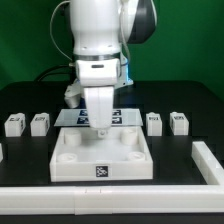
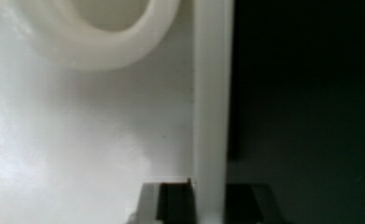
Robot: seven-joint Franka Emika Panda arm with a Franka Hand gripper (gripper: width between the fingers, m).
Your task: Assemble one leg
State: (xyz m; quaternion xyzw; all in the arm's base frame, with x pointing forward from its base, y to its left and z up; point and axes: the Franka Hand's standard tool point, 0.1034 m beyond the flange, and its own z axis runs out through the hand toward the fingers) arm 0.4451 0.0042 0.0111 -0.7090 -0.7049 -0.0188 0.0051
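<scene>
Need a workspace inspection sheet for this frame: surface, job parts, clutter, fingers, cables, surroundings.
surface: black table, white rail along its front and the exterior view's right.
job's things: four legs in a row, two on each side of the arm; square tray piece front centre.
clutter: nothing seen.
grippers: gripper low at the tray piece's rear edge; fingers closed on that edge.
cables: dark cable beside the wrist.
surroundings: marker board behind the tray piece; green backdrop.
</scene>
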